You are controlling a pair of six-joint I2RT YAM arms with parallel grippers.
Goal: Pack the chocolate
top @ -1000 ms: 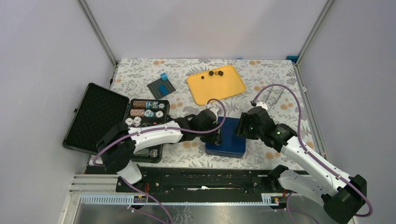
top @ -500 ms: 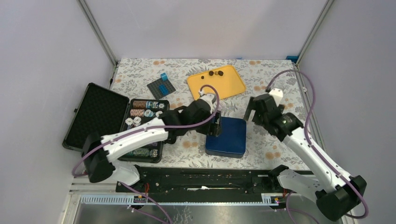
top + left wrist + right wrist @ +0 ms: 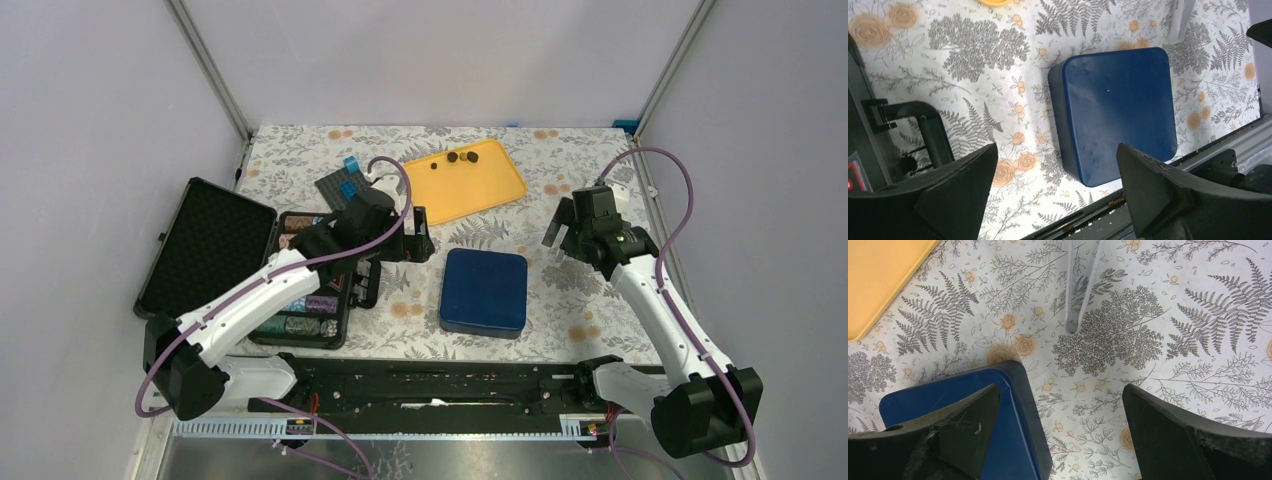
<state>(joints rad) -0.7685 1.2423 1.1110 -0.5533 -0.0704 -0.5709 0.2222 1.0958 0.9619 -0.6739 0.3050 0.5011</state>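
Note:
Three dark brown chocolate pieces lie at the far end of the yellow tray. A closed dark blue box rests near the table's front. My left gripper hovers above and left of it, open with nothing between its fingers; its wrist view shows the box lid beyond the left gripper. My right gripper hangs open and bare to the box's right. The right gripper in its wrist view looks down on the box corner. Neither wrist view shows any chocolate.
An open black case of poker chips sits at the left, lid laid flat. A grey baseplate with a blue brick lies behind it. Pale tongs lie on the cloth right of the tray's edge.
Both grippers opened wide and drew back from the blue box: the left rose toward the back left, the right toward the back right. The box stayed put.

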